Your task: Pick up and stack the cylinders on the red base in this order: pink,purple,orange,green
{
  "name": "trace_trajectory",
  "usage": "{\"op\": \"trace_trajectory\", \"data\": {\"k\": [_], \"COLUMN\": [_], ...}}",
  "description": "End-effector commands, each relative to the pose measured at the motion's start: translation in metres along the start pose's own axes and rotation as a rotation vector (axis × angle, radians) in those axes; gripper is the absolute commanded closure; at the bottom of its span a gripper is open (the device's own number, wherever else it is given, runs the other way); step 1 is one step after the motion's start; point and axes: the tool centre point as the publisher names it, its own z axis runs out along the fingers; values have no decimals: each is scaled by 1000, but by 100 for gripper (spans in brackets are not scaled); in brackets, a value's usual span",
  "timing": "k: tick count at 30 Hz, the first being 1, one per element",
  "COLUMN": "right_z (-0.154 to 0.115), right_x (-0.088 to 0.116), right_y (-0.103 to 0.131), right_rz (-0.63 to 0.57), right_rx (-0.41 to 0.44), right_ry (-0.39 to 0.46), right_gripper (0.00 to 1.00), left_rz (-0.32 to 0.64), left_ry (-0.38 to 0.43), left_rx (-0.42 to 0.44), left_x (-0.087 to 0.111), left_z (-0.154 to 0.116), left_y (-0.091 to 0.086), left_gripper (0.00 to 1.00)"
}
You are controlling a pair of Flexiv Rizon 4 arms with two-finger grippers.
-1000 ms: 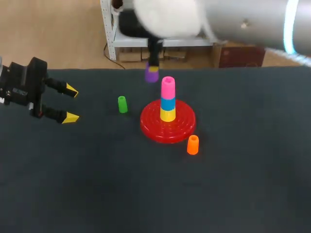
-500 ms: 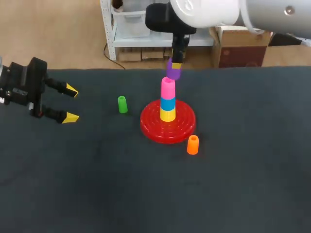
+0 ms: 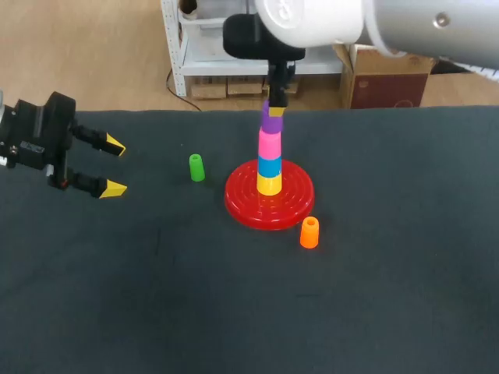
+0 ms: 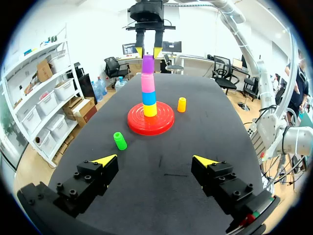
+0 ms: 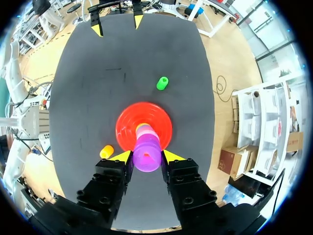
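My right gripper [image 5: 147,156] pinches the purple block [image 3: 271,123], which sits on the pink block [image 3: 269,143] in the middle tower. If I let go crooked, the tower could tip off the red base [image 3: 244,204].

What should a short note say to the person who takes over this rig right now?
Left gripper: open, empty, at the left of the table.
Right gripper: shut on purple, held right on top of pink; seated or not, I cannot tell.
Base: carries yellow, blue, pink, bottom to top.
Green: left of the base. Orange: close to its near right edge.
Done: pink. Left: release purple, then orange, then green.
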Motion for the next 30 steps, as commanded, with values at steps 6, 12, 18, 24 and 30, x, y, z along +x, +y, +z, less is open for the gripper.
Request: {"op": "trace_trajectory", "data": {"k": [6, 12, 18, 24, 30], "right_z": [12, 20, 31, 36, 15], "right_x": [-3, 7, 16, 15, 13], "right_y": [2, -5, -12, -7, 1], "right_rz": [-19, 15, 75, 84, 111], "right_rx": [-21, -21, -40, -47, -13], "right_ry": [27, 47, 39, 20, -48], "right_gripper": [100, 100, 100, 100, 0], "left_rz": [2, 2, 2, 2, 2], "left_ry": [-3, -3, -3, -3, -3], "left_rx": [2, 2, 2, 2, 2], "left_x": [1, 1, 1, 1, 1], "left_z": [0, 0, 0, 0, 0], "left_y": [1, 1, 1, 1, 1], "left_gripper": [0, 0, 0, 0, 0]}}
